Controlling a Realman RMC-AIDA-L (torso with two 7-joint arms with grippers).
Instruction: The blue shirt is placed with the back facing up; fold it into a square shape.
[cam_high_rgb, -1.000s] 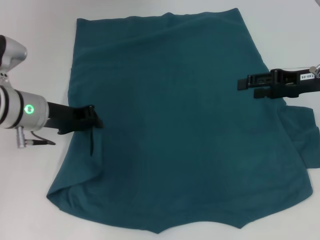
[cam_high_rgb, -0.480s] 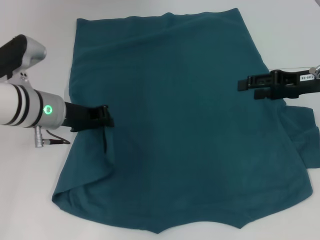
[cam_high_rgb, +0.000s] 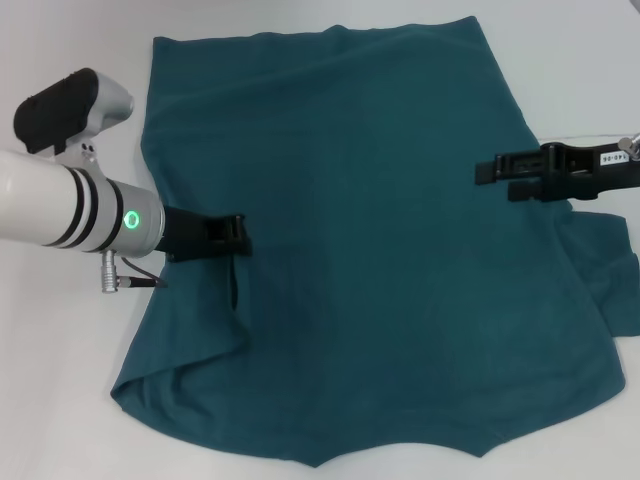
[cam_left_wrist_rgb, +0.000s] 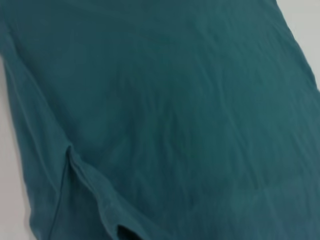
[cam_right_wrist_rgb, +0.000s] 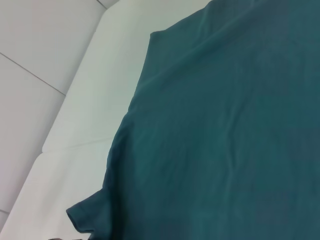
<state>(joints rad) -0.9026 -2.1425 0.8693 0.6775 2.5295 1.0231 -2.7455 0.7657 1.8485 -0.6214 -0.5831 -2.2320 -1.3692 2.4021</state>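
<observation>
**A:** Start nearest the robot. Where does the shirt sit?

**B:** The blue shirt lies back up on the white bench, its neckline running along the bench's near edge and its far edge close to the far edge. The near left corner is doubled over into a loose flap.

**A:** What has changed in the last second?

**B:** The left gripper has travelled from the shirt's left edge inward toward the middle, dragging a fold of cloth with it. The left edge has followed and the flap has grown. I judge its fingers clenched on the shirt, since a pleat hangs straight down from them.

**A:** So the first fold is under way?

**B:** It looks that way: the left side is being carried across, but the fold is not yet laid flat.

**A:** And the other arm?

**B:** The right gripper has not moved; it hangs over the shirt's right edge. It is open.

**A:** Room to move?

**B:** The bench is bare on the left, and the shirt's middle is flat and open. The right sleeve bunches toward the bench's right edge.
</observation>
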